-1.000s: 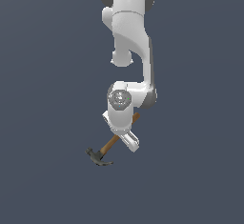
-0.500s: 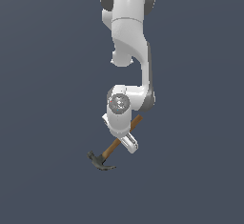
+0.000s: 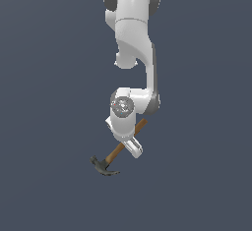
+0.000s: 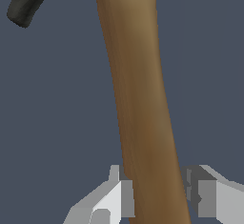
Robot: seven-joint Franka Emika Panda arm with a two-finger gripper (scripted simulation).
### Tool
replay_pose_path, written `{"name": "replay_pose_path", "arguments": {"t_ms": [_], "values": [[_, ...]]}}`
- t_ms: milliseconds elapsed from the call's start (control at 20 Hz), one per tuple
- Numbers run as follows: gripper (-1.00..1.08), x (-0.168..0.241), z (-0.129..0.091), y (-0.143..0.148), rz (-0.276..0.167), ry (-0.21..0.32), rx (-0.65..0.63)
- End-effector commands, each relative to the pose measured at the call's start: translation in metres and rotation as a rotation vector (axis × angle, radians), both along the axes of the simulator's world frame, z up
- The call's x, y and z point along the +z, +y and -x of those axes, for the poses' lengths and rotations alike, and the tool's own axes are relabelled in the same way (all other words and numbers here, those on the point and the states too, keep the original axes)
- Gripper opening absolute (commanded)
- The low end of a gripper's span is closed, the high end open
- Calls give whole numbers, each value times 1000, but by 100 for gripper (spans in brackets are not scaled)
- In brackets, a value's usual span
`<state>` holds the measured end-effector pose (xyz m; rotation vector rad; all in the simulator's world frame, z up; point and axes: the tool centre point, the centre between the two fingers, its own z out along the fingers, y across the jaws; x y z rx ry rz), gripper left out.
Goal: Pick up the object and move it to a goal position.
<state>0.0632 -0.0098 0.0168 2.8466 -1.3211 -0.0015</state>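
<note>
The white robot arm (image 3: 135,53) reaches down from twelve o'clock in the exterior view, and its claw (image 3: 129,144) pinches the hammer (image 3: 115,152) by the wooden handle. The handle slants from about two o'clock, where its free end shows past the wrist, down to eight o'clock, where the dark grey head (image 3: 103,165) sits with its curved prongs pointing toward four o'clock. Against the plain dark grey background, it cannot be told whether the hammer touches any surface.

In the wrist view the brown handle (image 4: 140,104) runs between the two fingers (image 4: 116,197), one on each side, both pressed against the wood. The claw's middle (image 4: 159,199) lies on the handle itself. A piece of the dark head (image 4: 28,1) shows at the far end of the handle, toward eleven o'clock.
</note>
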Motion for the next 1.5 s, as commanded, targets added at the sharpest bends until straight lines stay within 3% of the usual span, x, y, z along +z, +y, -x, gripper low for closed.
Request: {"name": "replay_pose_path", "arguments": {"t_ms": [0, 600, 1450], "values": [[-100, 1, 0, 0, 0, -1, 1], [-100, 37, 24, -7, -2, -1, 1], [-100, 156, 101, -30, -5, -1, 2]]}}
